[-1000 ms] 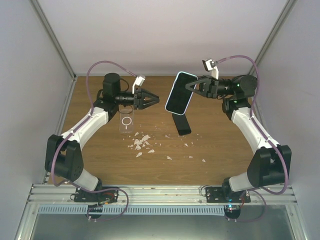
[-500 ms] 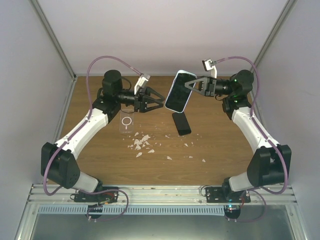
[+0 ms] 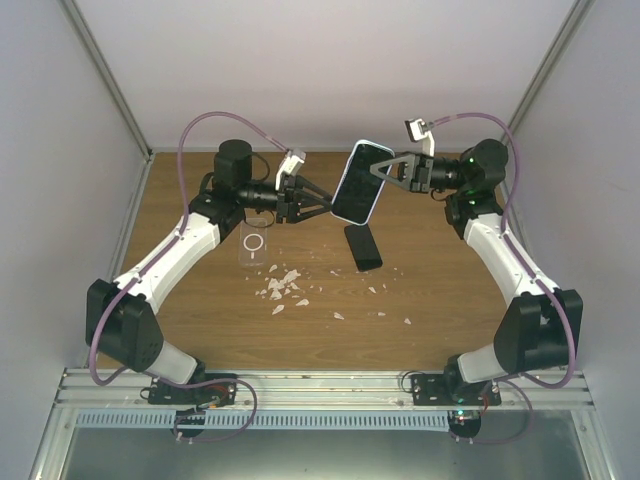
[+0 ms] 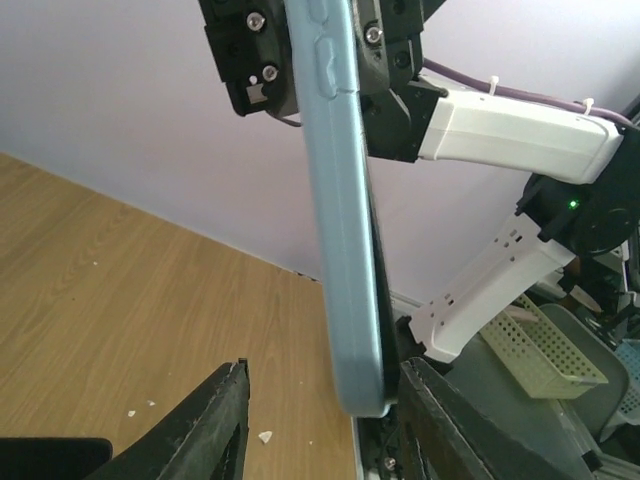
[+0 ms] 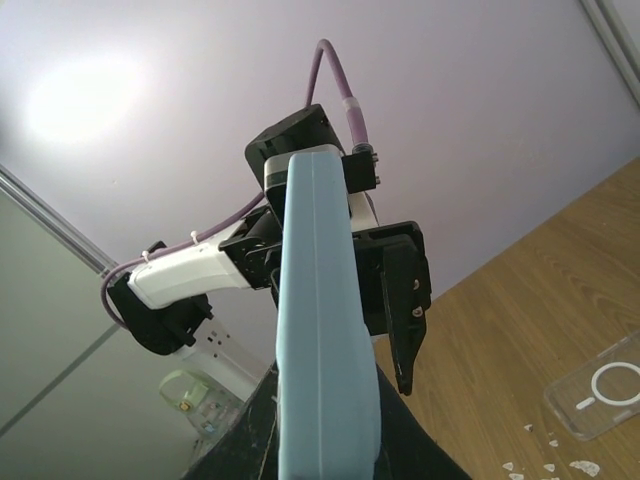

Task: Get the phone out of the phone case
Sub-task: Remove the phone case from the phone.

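Observation:
The phone in its light-blue case hangs in the air over the table's back middle, its black screen facing up. My right gripper is shut on its right side. In the right wrist view the case edge rises between my black fingers. My left gripper is open, with its jaws on either side of the phone's lower left end. In the left wrist view the case stands edge-on, its end near my right finger and apart from my left finger.
A clear case with a white ring lies on the wooden table and shows in the right wrist view. A black flat slab lies under the phone. White crumbs are scattered in the middle.
My left arm has reached right, and its open jaws now straddle the phone's lower left end. My right gripper shifted the phone slightly at first, then held still.

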Motion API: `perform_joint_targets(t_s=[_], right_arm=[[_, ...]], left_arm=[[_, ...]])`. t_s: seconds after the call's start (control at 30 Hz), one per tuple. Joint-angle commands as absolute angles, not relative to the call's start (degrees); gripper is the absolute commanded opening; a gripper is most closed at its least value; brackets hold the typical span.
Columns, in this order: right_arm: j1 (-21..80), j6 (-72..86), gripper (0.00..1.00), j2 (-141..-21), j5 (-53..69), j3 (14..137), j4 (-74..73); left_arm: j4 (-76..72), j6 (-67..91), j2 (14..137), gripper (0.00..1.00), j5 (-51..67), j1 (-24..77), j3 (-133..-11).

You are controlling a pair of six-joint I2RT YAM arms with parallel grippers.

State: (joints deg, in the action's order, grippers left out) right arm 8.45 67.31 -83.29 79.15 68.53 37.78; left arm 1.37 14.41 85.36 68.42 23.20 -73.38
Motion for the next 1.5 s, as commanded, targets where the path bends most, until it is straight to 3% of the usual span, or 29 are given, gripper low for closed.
perform_joint_targets(t_s=[0.0,0.2,0.77,1.07,1.47], right_arm=[[8.87,70.44,0.01,-82.58,79.13,70.46,43.87],[9.78,78.50,0.01,-82.70,80.40,69.02,56.03],[14.30,81.19,0.00,-83.38,80.42,66.41,60.49],[16.69,72.44,0.01,-83.44,80.84,65.07,50.42],[19.86,48.22,0.01,-83.31,81.82,67.26,22.99]], left_arm=[[2.85,11.56,85.95,0.41,64.89,23.59,-74.58],[3.38,11.47,86.76,0.36,62.61,23.34,-73.60],[4.37,12.70,89.24,0.30,56.39,24.05,-76.01],[2.07,15.29,90.32,0.30,58.53,24.48,-78.47],[0.18,18.14,91.88,0.36,62.25,24.44,-82.82]])
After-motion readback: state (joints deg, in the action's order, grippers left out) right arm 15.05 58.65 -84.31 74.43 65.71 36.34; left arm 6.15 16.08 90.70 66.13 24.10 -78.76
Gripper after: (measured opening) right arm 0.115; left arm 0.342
